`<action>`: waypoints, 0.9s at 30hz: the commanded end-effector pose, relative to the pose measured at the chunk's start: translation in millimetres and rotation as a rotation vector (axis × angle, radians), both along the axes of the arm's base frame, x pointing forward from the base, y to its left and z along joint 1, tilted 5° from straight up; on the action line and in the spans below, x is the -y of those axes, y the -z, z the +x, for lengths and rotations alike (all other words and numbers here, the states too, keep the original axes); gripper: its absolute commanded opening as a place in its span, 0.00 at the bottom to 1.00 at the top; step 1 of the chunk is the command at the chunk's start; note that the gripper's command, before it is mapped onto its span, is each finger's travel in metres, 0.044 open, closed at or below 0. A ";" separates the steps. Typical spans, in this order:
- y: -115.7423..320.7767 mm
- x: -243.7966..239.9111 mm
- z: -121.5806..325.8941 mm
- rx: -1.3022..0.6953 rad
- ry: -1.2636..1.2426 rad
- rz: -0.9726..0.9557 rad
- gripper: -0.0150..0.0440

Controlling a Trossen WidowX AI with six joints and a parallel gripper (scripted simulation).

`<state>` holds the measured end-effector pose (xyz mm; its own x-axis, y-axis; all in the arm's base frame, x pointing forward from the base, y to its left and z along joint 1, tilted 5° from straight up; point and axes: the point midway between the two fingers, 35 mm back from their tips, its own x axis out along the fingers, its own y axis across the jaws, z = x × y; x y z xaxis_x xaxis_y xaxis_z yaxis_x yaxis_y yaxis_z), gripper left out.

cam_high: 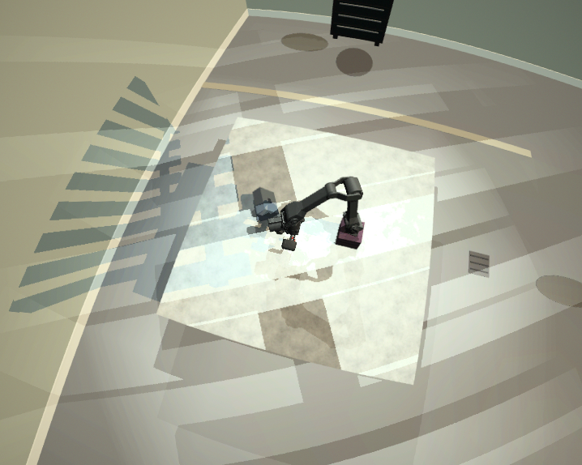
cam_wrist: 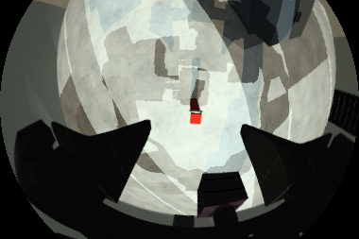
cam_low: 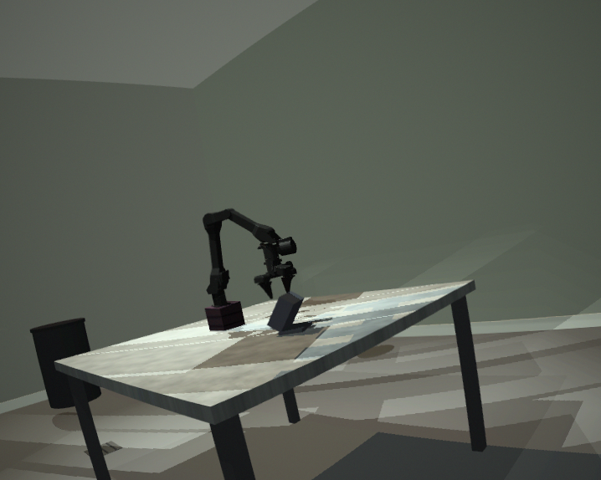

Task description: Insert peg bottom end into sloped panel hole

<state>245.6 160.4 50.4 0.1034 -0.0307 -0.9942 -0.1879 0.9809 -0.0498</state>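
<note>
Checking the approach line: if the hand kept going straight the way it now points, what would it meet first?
Most likely the red peg: the open hand points down at the table, with the peg between its fingers' line. Depth is unclear.

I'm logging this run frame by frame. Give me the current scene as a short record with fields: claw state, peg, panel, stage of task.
claw: open, empty, pointing down above the table
peg: red, standing on the table, below and between the fingers, not touched
panel: dark, sloped, beside the claw; hole not visible
stage: peg not yet grasped
</note>
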 end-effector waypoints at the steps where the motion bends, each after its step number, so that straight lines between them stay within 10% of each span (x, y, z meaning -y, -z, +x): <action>1: 3.7 -0.2 -1.6 -0.011 0.004 -0.002 1.00; 27: 45.6 0.4 4.1 -0.010 0.004 -0.002 1.00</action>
<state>250.7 160.3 10.4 0.1002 -0.0336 -0.9944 -0.1810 0.9821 -0.0514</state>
